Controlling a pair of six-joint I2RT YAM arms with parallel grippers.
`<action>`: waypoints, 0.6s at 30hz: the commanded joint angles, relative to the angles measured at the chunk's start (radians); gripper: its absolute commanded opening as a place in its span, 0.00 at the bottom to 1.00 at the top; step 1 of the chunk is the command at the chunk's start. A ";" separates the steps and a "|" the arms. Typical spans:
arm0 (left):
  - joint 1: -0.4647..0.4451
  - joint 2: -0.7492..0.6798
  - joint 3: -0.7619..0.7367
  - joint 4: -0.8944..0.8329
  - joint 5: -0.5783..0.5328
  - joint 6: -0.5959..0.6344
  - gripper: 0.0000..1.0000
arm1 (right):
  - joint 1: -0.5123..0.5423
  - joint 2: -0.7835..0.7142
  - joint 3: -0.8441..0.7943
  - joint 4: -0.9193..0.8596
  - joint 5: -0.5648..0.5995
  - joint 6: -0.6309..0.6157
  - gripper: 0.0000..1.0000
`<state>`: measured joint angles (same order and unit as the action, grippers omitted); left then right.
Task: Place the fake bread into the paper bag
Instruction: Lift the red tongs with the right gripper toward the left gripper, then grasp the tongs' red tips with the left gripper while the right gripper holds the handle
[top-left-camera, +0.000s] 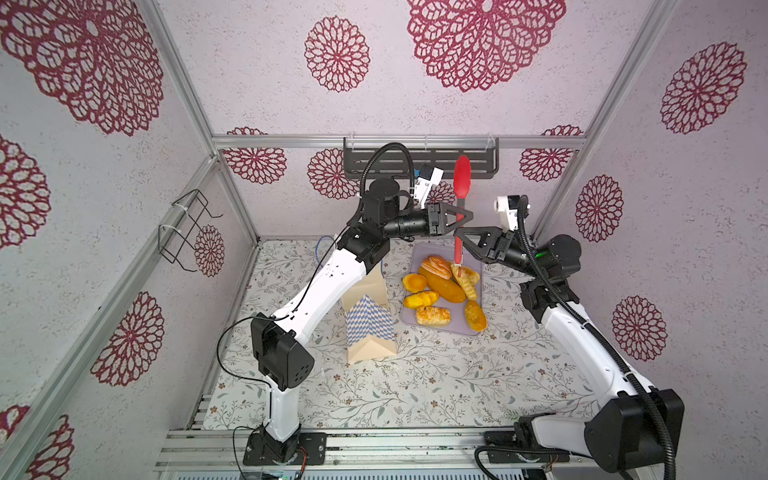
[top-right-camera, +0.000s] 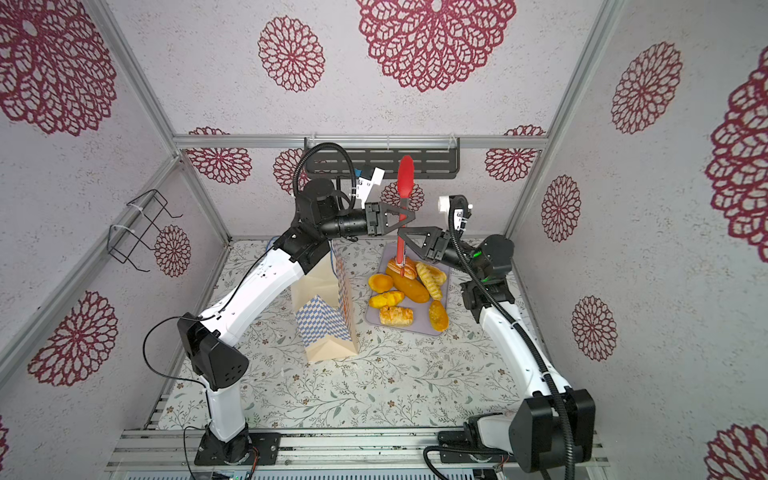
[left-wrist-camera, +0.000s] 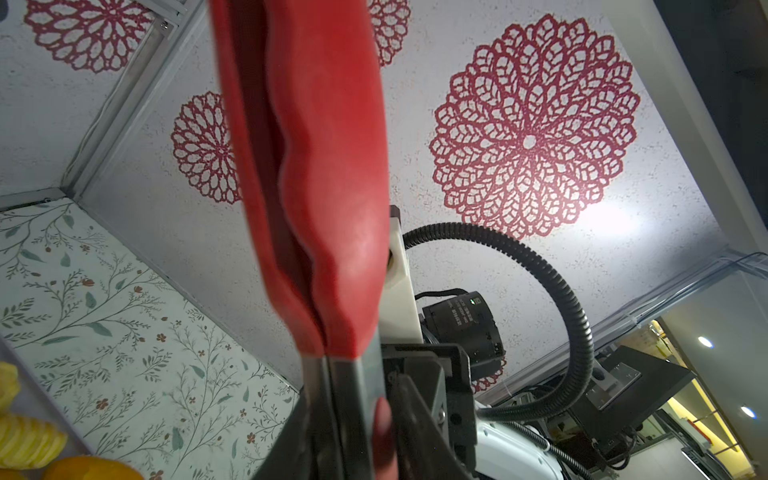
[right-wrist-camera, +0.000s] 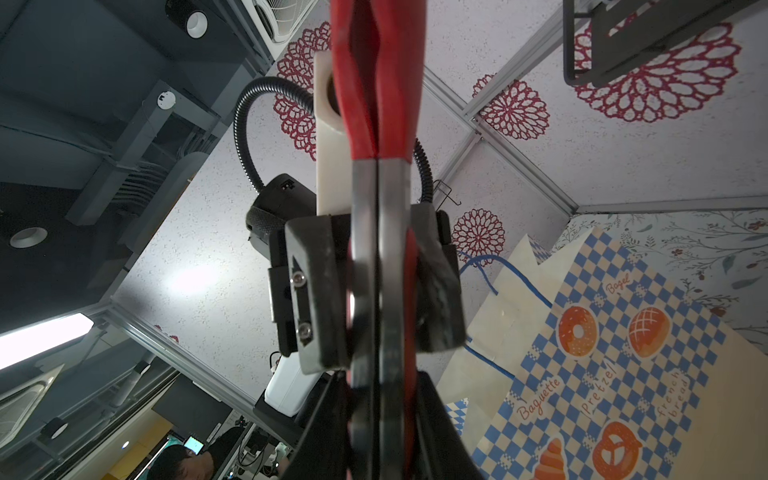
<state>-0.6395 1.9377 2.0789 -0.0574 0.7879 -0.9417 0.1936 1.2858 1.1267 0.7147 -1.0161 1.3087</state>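
Above the floral tabletop (top-left-camera: 415, 386), the left gripper (top-left-camera: 461, 216) and the right gripper (top-left-camera: 458, 235) just beneath are clamping upright red tongs (top-left-camera: 461, 174). The fake bread (top-left-camera: 442, 286) is lying directly below on a lilac tray (top-left-camera: 455, 328); the paper bag (top-left-camera: 368, 328) is standing on the left gripper's side.

The left arm (top-left-camera: 332, 286) covers the top of the paper bag (top-left-camera: 368, 328).

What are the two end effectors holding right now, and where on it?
The red tongs: both grip the middle shaft, left end effector above right end effector.
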 joint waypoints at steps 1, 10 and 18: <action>0.014 -0.037 -0.008 0.029 0.005 -0.012 0.24 | 0.006 -0.020 0.046 0.072 -0.015 -0.020 0.34; 0.019 -0.062 -0.060 0.116 -0.078 -0.096 0.17 | 0.033 -0.031 0.044 -0.035 -0.007 -0.178 0.55; 0.019 -0.131 -0.174 0.234 -0.154 -0.167 0.17 | 0.065 0.017 0.056 -0.003 -0.001 -0.220 0.57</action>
<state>-0.6277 1.8709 1.9198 0.0742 0.6846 -1.0752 0.2436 1.2926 1.1408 0.6437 -1.0061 1.1343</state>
